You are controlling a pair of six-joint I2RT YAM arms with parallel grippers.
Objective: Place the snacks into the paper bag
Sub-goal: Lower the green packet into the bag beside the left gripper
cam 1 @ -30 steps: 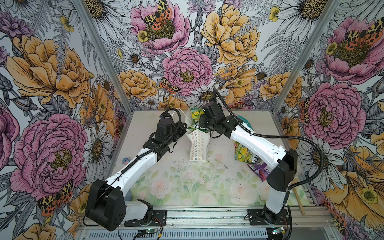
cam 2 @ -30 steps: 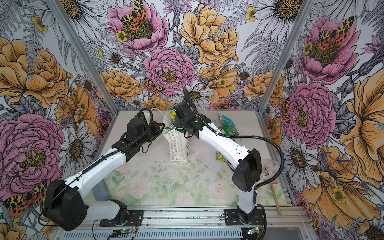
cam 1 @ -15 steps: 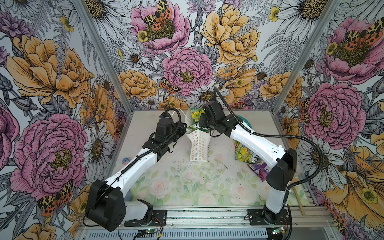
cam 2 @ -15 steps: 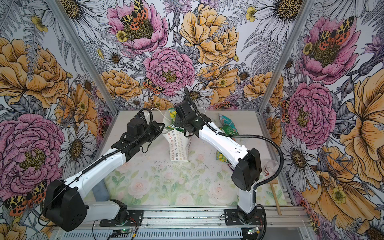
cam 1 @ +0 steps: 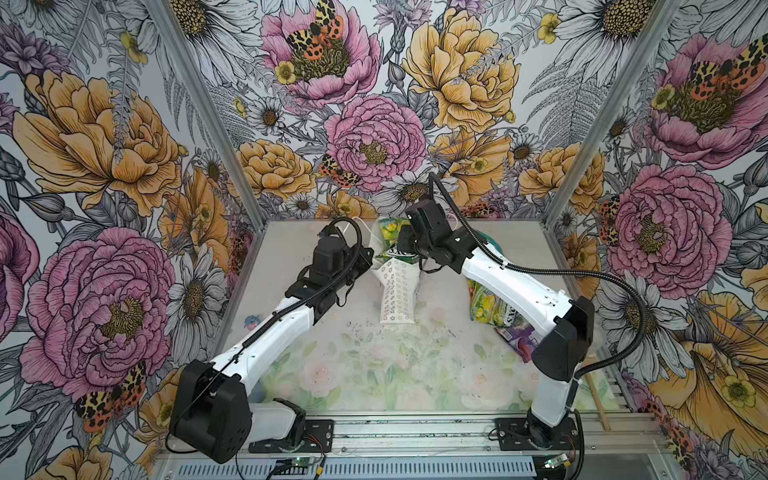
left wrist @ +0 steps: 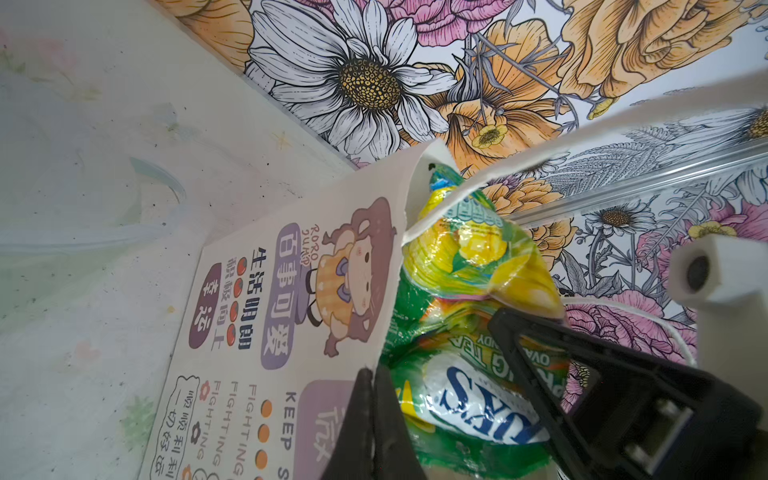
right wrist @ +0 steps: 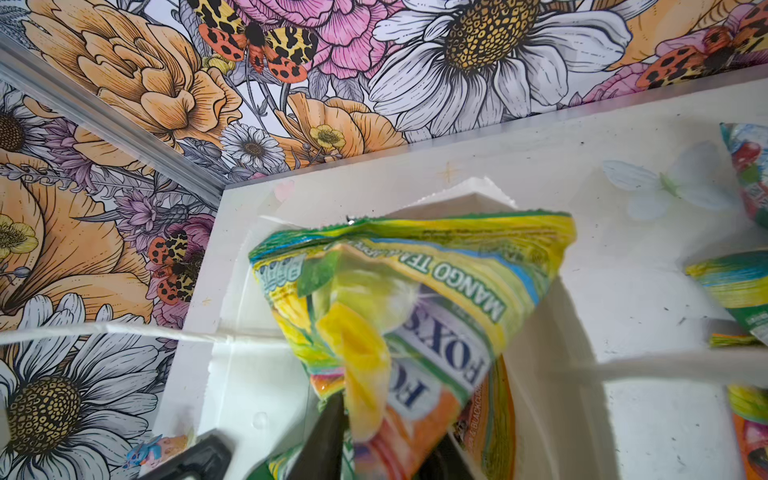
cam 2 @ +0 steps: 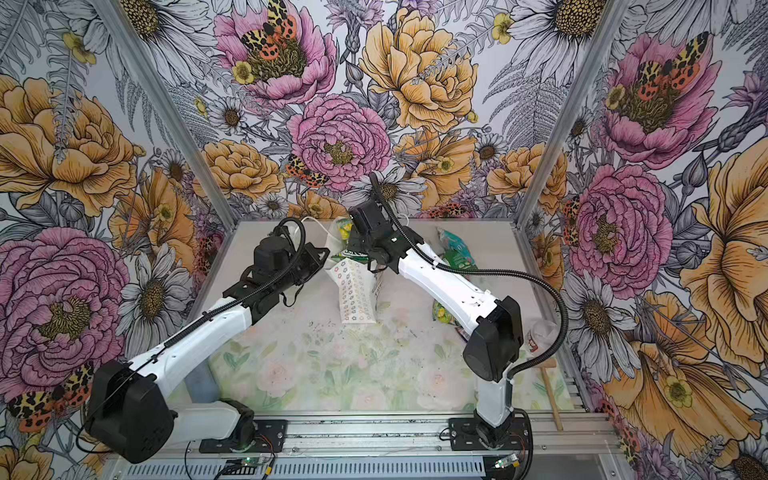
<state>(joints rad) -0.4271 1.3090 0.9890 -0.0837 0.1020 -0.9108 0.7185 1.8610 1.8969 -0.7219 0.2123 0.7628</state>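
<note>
Paper bag (cam 1: 397, 291) is clamped open by the left gripper (left wrist: 374, 374) for the mango-tea packet (right wrist: 415, 282); right gripper has the packet between its fingers.

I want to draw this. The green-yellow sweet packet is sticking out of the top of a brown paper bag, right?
Not brown: the paper bag is white with rows of little coloured flowers, as both top views show. The green-yellow sweet packet does stick out of its top.
</note>
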